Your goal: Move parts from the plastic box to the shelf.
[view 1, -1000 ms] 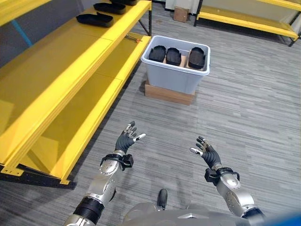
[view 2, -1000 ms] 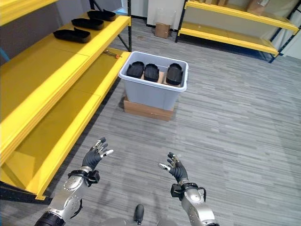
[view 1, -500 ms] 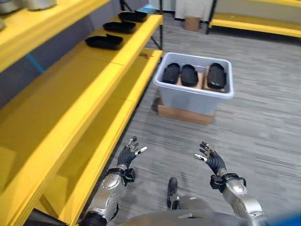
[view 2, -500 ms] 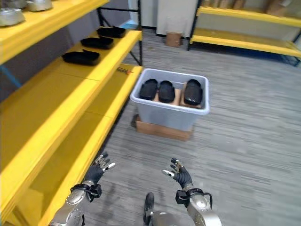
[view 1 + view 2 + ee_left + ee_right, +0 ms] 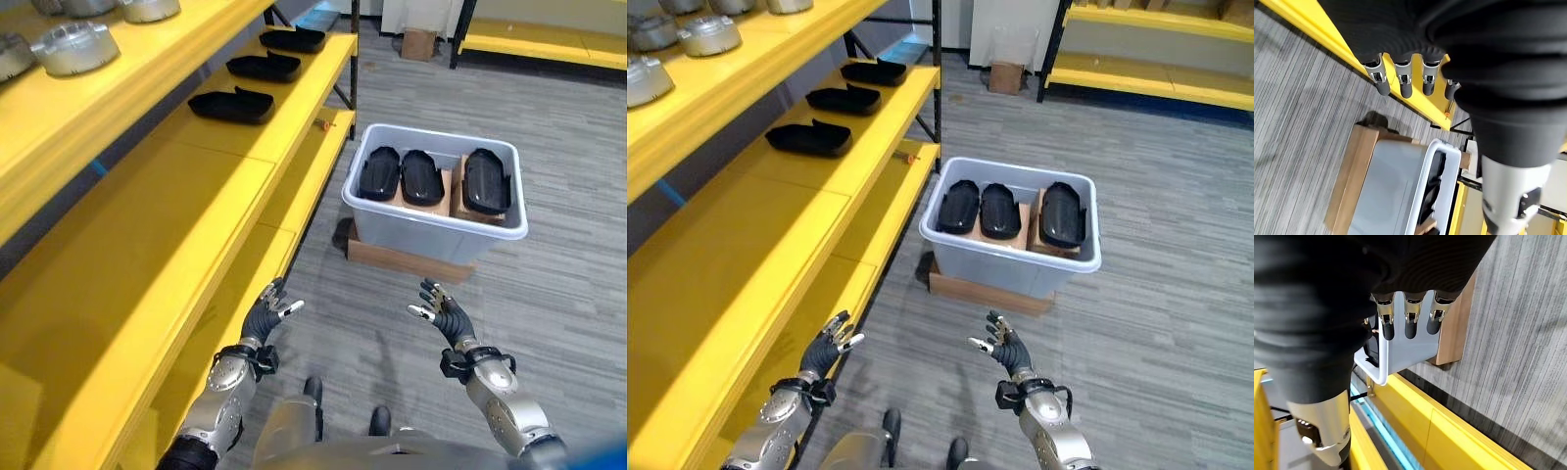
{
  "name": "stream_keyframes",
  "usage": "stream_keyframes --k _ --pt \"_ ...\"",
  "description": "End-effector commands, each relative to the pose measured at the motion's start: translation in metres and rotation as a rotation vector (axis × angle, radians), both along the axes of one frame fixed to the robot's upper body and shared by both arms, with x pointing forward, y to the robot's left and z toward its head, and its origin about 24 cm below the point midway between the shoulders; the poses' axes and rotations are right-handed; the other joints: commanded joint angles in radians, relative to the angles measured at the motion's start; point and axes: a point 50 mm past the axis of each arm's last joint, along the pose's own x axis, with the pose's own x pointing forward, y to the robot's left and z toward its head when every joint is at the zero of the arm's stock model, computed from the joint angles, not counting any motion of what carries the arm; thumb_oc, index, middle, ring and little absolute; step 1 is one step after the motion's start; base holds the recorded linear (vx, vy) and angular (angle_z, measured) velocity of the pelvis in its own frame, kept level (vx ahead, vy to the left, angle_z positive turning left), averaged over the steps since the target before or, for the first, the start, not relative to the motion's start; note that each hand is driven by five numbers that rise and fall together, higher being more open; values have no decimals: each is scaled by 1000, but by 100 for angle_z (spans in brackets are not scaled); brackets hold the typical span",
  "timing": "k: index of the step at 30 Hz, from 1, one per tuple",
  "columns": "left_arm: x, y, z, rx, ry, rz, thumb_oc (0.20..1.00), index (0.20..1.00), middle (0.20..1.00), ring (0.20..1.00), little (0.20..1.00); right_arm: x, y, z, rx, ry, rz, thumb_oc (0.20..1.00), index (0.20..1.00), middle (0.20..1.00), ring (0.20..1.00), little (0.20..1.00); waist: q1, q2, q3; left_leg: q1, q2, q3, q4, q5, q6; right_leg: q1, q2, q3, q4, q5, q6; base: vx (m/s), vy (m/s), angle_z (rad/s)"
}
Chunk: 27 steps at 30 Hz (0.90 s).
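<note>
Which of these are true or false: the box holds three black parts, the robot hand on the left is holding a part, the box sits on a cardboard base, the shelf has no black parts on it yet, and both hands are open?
1. The box holds three black parts. True.
2. The left robot hand holds a part. False: it is open and holds nothing, in the air over the floor short of the box.
3. The box sits on a cardboard base. True.
4. The shelf has no black parts yet. False: three black trays lie in a row on it.
5. Both hands are open. True: the right robot hand is spread too.
</note>
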Motion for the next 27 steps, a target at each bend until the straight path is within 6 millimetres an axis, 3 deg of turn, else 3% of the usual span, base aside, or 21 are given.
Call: stream_keyframes --k 1,7,12,27 --pt "2 7 13 17 -84 11 1000 1000 1000 1000 1000 6 7 16 31 -101 16 1000 1000 1000 1000 1000 1 -9 -44 114 -16 0 -75 134 27 -83 81 86 27 53 75 97 57 -84" --pt "-3 7 11 17 -73 3 1000 1000 1000 1000 1000 -4 10 8 48 -57 37 1000 1000 1000 1000 1000 -10 -8 -80 184 -14 17 -84 102 34 -64 69 97 23 44 73 120 70 -35" --pt "-2 10 13 31 -73 6 1000 1000 1000 1000 1000 1 20 10 67 -65 75 1000 1000 1000 1000 1000 -7 -20 -85 206 -20 16 -84 76 46 -62 58 109 25 45 82 66 28 4" --pt "3 9 13 38 -76 12 1000 1000 1000 1000 1000 13 33 20 29 -120 171 1000 1000 1000 1000 1000 3 -29 -70 211 -13 0 -76 63 52 -78 53 94 63 20 87 24 -6 0"
